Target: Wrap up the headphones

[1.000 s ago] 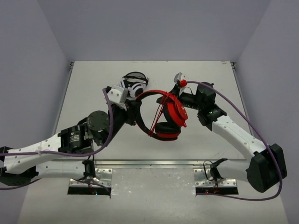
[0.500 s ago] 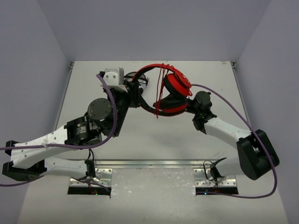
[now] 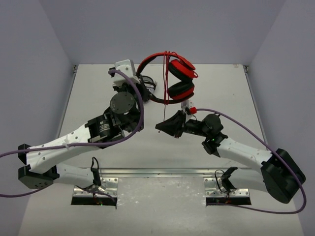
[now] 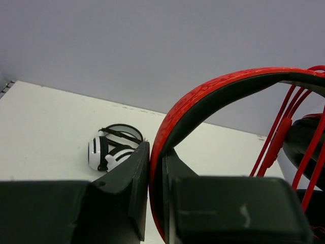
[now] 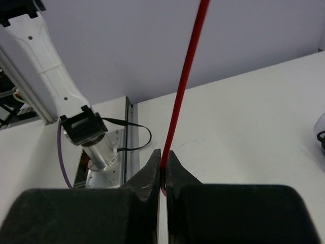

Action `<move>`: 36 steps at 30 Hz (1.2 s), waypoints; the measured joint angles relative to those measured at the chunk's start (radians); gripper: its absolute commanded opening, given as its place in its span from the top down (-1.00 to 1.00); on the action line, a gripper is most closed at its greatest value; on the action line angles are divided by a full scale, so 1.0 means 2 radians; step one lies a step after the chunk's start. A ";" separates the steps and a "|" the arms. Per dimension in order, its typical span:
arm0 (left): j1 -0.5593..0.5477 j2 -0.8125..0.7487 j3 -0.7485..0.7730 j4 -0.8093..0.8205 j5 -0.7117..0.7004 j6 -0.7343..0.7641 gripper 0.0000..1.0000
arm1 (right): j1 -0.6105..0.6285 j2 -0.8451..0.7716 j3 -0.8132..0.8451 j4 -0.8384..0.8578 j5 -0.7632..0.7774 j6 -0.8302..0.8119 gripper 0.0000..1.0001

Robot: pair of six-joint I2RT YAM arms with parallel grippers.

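Note:
The red headphones [image 3: 181, 73] hang in the air over the back middle of the table, ear cups to the right. My left gripper [image 3: 141, 90] is shut on the red, black-lined headband [image 4: 213, 94], which runs up between its jaws [image 4: 156, 168]. Several strands of the thin red cable [image 3: 166, 83] cross the headband and ear cups and show in the left wrist view [image 4: 284, 127]. One strand drops straight down to my right gripper [image 3: 162, 126], which is shut on the cable [image 5: 185, 96] at its tips [image 5: 163, 168], nearer than the headphones.
Black-and-white headphones [image 4: 114, 152] lie on the table at the back, mostly hidden behind my left gripper in the top view [image 3: 149, 84]. The left arm's base and mount [image 5: 94, 137] and a metal rail [image 5: 127, 147] sit at the near table edge.
My left gripper has lifted the headphones up and toward the back. My right gripper has swung from the back right to in front of them, drawing the cable down taut.

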 measured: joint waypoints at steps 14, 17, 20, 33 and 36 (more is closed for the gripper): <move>0.105 0.103 0.010 -0.095 0.009 -0.078 0.99 | 0.127 -0.106 0.047 -0.249 0.178 -0.157 0.97; 0.112 0.104 -0.051 -0.086 0.008 -0.095 0.99 | 0.142 -0.110 0.096 -0.359 0.215 -0.204 0.97; 0.118 0.111 -0.109 -0.084 0.019 -0.100 0.99 | 0.148 -0.109 0.143 -0.457 0.249 -0.249 0.97; 0.121 0.109 -0.304 0.062 0.283 -0.054 0.99 | 0.154 -0.101 0.200 -0.713 0.308 -0.412 0.97; 0.121 0.109 -0.318 0.076 0.328 -0.045 0.99 | 0.158 -0.095 0.205 -0.735 0.307 -0.443 0.97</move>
